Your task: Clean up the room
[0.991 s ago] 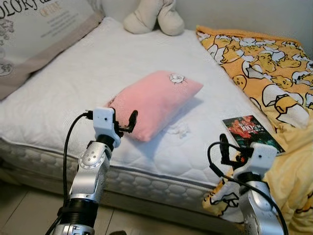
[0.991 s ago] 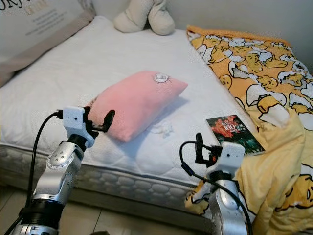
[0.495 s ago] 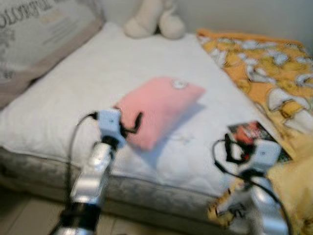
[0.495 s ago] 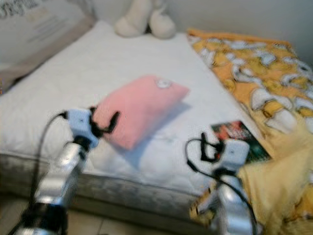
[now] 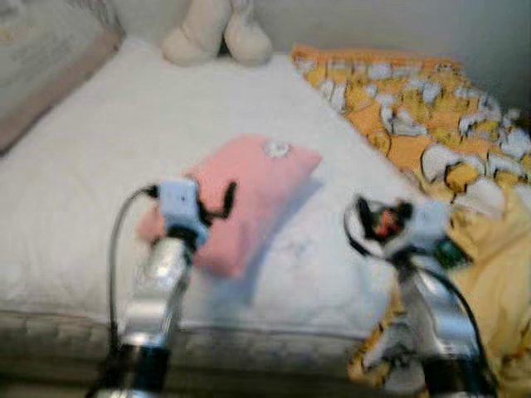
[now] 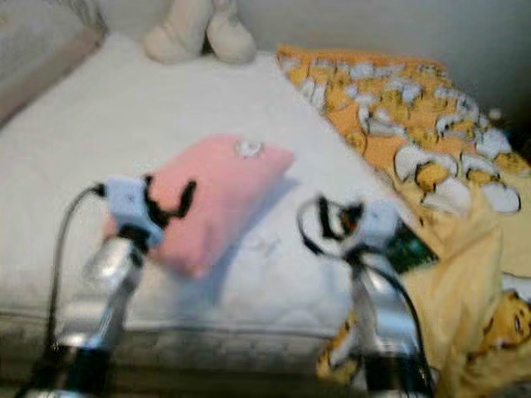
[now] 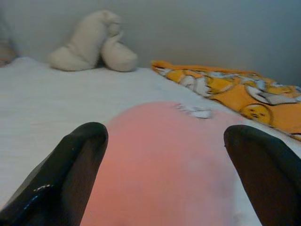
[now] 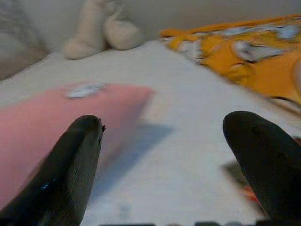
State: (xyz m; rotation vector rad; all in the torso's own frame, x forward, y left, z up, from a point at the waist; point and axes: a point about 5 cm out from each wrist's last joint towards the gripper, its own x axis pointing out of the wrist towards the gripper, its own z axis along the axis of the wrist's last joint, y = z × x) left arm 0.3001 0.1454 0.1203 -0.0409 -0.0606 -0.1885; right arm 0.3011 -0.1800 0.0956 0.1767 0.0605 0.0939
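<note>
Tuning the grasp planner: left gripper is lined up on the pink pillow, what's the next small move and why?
Probably ease the left gripper forward, then close on the pink pillow. The left wrist view shows the fingers open with the pillow centred between them, apparently not yet gripped. The pillow lies loose mid-mattress. The views are blurred, so settle first.
</note>
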